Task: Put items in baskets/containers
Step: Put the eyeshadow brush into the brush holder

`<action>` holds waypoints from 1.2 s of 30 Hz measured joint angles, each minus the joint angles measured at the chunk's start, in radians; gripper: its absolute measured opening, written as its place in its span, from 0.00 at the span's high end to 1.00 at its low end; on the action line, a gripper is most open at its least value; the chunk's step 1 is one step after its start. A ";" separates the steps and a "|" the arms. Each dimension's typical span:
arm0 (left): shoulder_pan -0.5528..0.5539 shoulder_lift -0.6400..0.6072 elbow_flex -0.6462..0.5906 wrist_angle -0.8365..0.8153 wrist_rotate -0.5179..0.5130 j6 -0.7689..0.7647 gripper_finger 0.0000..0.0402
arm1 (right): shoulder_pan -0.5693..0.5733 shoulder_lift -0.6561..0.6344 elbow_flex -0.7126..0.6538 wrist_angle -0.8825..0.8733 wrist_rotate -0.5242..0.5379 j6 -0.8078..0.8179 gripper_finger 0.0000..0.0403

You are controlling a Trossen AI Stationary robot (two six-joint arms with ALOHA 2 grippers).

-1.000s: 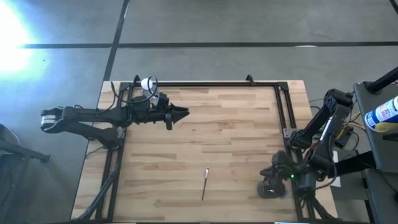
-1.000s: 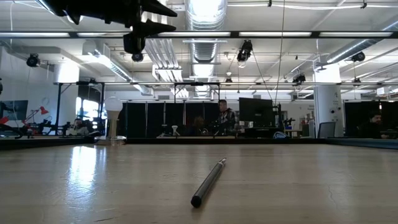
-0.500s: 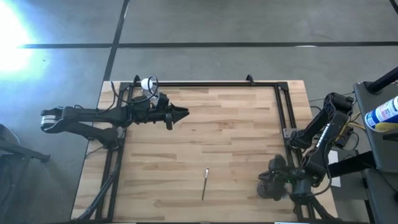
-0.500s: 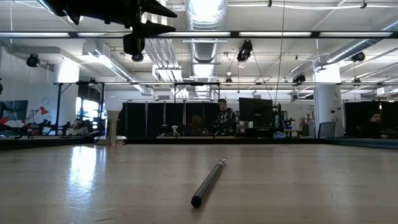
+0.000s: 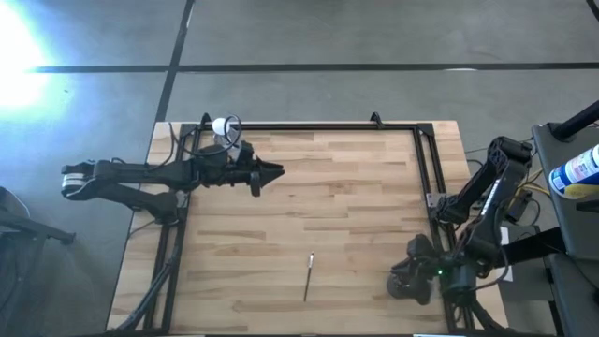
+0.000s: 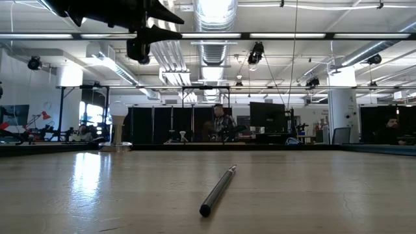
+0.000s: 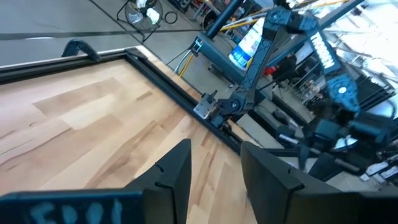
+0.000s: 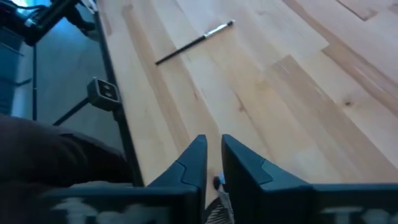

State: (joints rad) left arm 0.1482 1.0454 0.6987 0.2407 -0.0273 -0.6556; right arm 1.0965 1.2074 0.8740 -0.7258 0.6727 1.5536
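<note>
Brush (image 5: 308, 276) is what you want: one thin dark stick lying flat on the table (image 5: 356, 197), well ahead of the right gripper (image 5: 404, 281) and apart from it, pale tip pointing away. Whether that gripper is clamped on anything I cannot tell, and I cannot pick the cup out from the dark mass beneath it. The left gripper (image 5: 274, 171) hangs high and far off, jaws apart, empty. Your likely trouble: coming down off-centre on so slim a handle, so it rolls or skids aside, or pads scraping the wood.
</note>
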 joint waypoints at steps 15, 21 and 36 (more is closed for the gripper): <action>-0.001 -0.077 0.149 -0.468 -0.124 0.153 0.82 | -0.249 -0.028 0.129 0.000 -0.092 -0.297 0.98; 0.000 -0.186 0.114 -0.466 -0.102 0.219 0.98 | -0.453 -0.014 0.197 0.032 -0.105 -0.439 0.98; -0.002 -0.450 -0.201 -0.258 0.122 0.142 1.00 | -0.680 0.428 0.536 0.092 -0.178 -0.319 0.98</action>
State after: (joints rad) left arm 0.1467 0.5959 0.4975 -0.0176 0.0948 -0.5139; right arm 0.4161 1.6356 1.4095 -0.6338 0.4947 1.2344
